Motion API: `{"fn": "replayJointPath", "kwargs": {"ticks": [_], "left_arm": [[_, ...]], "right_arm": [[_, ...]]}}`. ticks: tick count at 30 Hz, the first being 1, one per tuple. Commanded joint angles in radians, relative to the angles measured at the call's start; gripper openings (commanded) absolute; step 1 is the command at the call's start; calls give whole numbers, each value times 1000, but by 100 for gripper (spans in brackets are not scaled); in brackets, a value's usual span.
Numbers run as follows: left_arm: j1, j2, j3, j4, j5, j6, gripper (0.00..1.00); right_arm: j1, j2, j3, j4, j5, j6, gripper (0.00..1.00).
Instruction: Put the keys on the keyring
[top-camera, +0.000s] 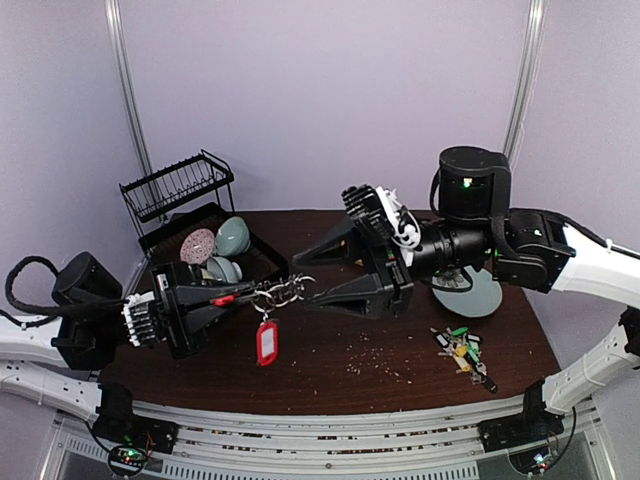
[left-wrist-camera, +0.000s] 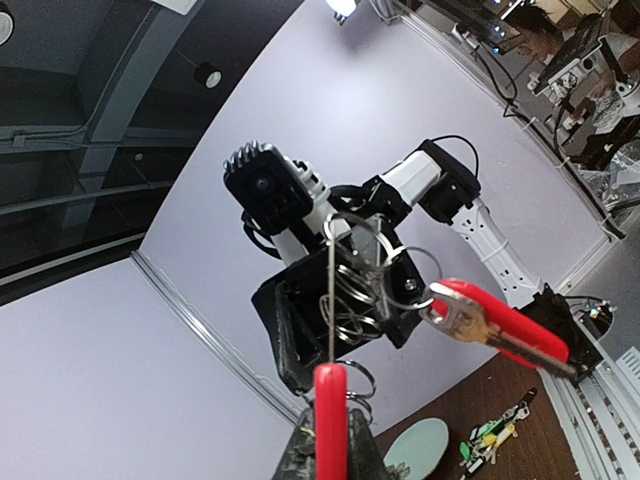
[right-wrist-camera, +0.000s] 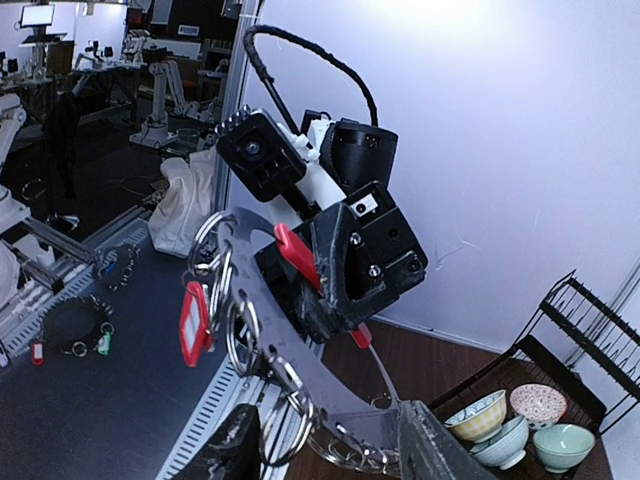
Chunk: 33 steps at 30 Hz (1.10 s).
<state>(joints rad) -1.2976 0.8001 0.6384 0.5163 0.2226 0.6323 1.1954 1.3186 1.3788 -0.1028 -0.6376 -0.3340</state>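
1. At left, the left gripper is clamped on the red arc of the keyring. It holds the ring above the counter, long axis running left to right, with the metal loops pointing toward the other arm.
2. A red key tag hangs just below the ring, clear of the counter.
3. At centre, the right gripper stands wide, its fingers spread either side of the ring's rightmost loops. The lower finger looks close to touching them, but no hold is evident.
4. At right, the loose keys lie heaped on the counter toward its near edge, well apart from the ring and to the near right of the wide gripper. The right arm is the nearer one, and reaching them would likely mean swinging away from the ring.
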Motion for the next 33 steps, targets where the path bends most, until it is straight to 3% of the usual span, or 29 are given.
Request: {"fn": "replayJointPath", "kwargs": {"ticks": [1, 5, 14, 16, 21, 24, 26, 28, 33], "left_arm": [[-2, 26, -24, 183, 23, -88, 0], [0, 47, -50, 275, 48, -155, 0], [0, 77, -93, 398, 40, -211, 0], [0, 65, -96, 389, 16, -189, 0], [0, -11, -74, 201, -136, 35, 0], [1, -42, -61, 141, -219, 170, 0], [0, -45, -56, 134, -272, 257, 0], [1, -37, -51, 134, -309, 323, 0], [0, -28, -45, 154, -324, 357, 0]], "right_arm": [[7, 6, -30, 121, -22, 40, 45], [7, 8, -52, 171, -17, 51, 41], [7, 8, -56, 188, -34, 65, 54], [7, -21, -61, 184, -15, 77, 56], [-14, -164, -101, 168, 229, 192, 54], [-20, -219, -149, 172, 344, 288, 48], [-19, -217, -153, 171, 360, 371, 39], [-20, -188, -152, 209, 316, 453, 30], [-17, -64, -102, 300, 139, 580, 21]]}}
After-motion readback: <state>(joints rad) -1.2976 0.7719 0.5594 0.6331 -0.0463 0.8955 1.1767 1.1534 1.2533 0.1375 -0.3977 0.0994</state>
